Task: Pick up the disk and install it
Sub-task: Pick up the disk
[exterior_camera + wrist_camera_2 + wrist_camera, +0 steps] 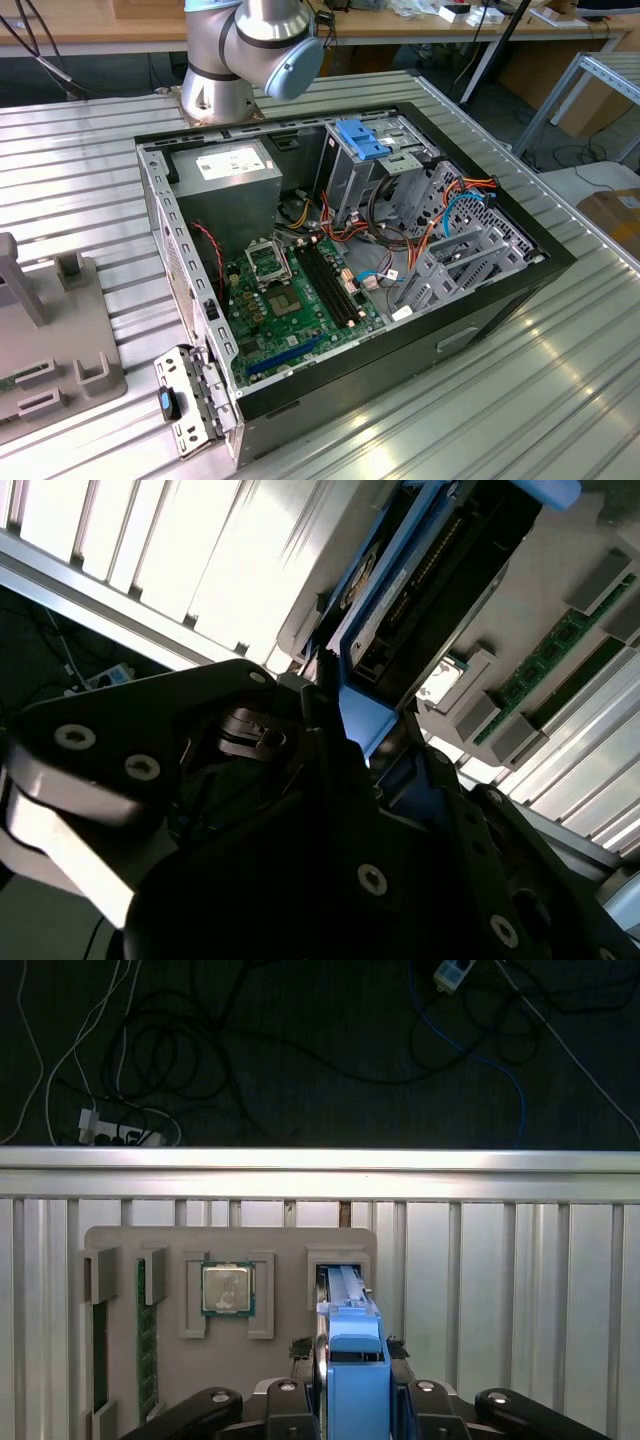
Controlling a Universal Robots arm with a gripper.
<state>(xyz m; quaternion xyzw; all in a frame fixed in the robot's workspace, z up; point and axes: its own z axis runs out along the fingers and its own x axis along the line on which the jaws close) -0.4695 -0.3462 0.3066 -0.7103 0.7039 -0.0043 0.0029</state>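
**Gripper clamped on the disk at the parts holder**

In the first wrist view the gripper (pixel 355 1388) is down over the grey holder tray (pixel 230 1243). It has the disk (pixel 352 1345) between its 2 black fingers (pixel 308 1405). The jaws are pinching the disk's bright blue frame, 1 finger pressed against each side with no gap to be seen.

The disk stands on edge, and its far end sits inside the tray's framed slot. I cannot tell whether it has been raised at all. In the second wrist view the disk's black slab (pixel 450 590) and blue rails run away from the gripper along the grey tray.

Just beside the disk's slot, a square processor chip (pixel 227 1290) lies in its own recess. Beyond that, green memory sticks (pixel 142 1335) stand in narrow slots near the tray's other edge. The tray rests on the ribbed metal table (pixel 500 1290). Past the table's edge, loose cables (pixel 200 1050) lie on the dark floor.

In the exterior view the open computer case (pixel 400 370) lies on its side in the middle of the table. Inside it are:

- the green motherboard (pixel 290 310)
- a grey power supply box (pixel 235 170) toward the arm
- a light-blue latch (pixel 362 138) on the drive cage
- bundles of red, orange and blue wires on the exterior view's right

The arm's base joint (pixel 255 45) stands behind the case.
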